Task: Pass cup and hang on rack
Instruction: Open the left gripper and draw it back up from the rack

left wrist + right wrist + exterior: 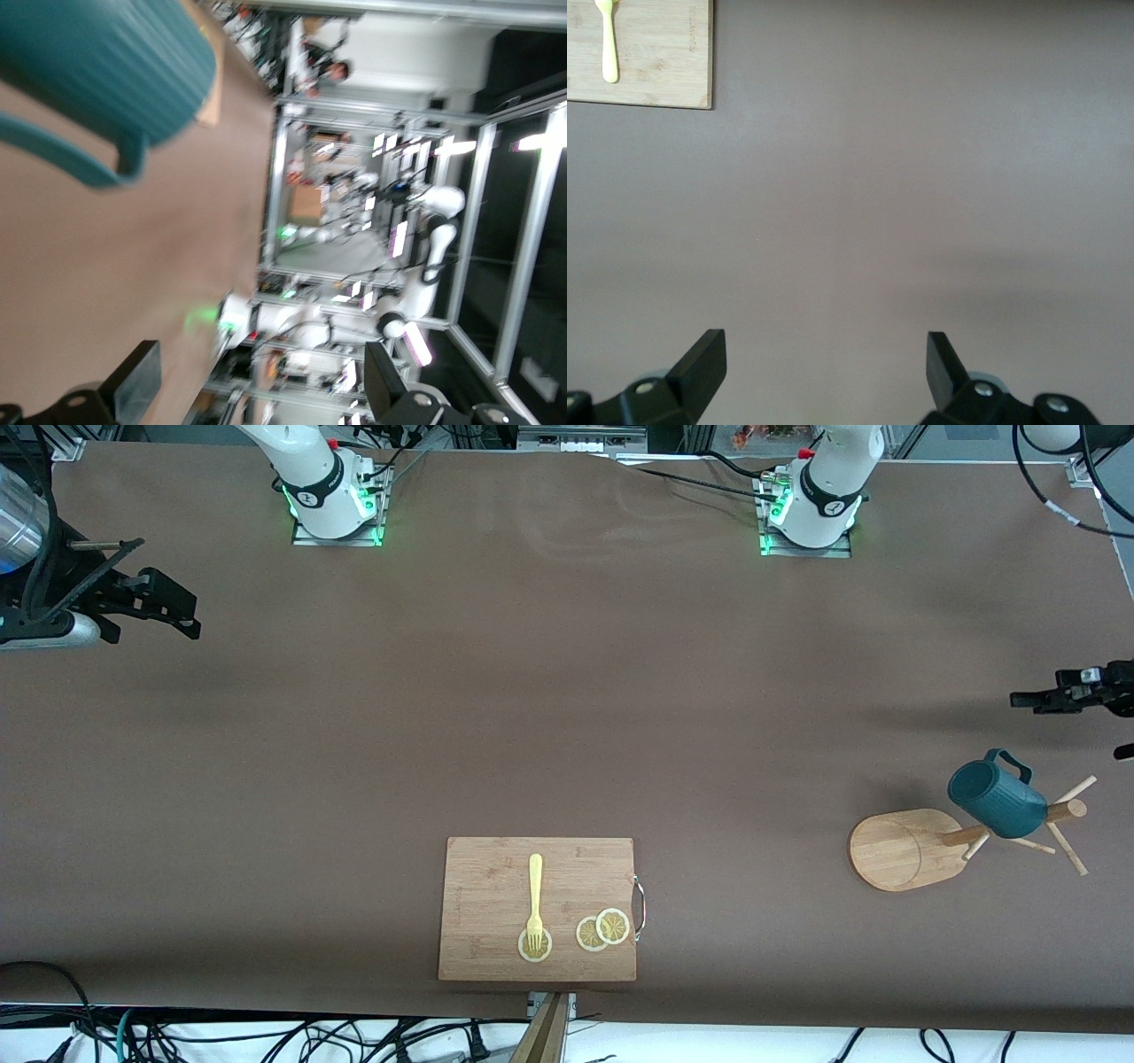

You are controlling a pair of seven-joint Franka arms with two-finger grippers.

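Note:
The dark teal ribbed cup (997,797) hangs on a peg of the light wooden rack (895,850), which stands toward the left arm's end of the table. In the left wrist view the cup (97,62) shows with its loop handle, clear of the fingers. My left gripper (1028,699) is open and empty over bare table beside the rack, and it also shows in its wrist view (261,381). My right gripper (188,615) is open and empty over bare table at the right arm's end, and it also shows in its wrist view (824,367).
A rectangular wooden cutting board (538,909) lies near the table's front edge with a yellow fork (534,899) and lemon slices (602,930) on it. The board's corner (656,62) shows in the right wrist view. Cables run along the table edges.

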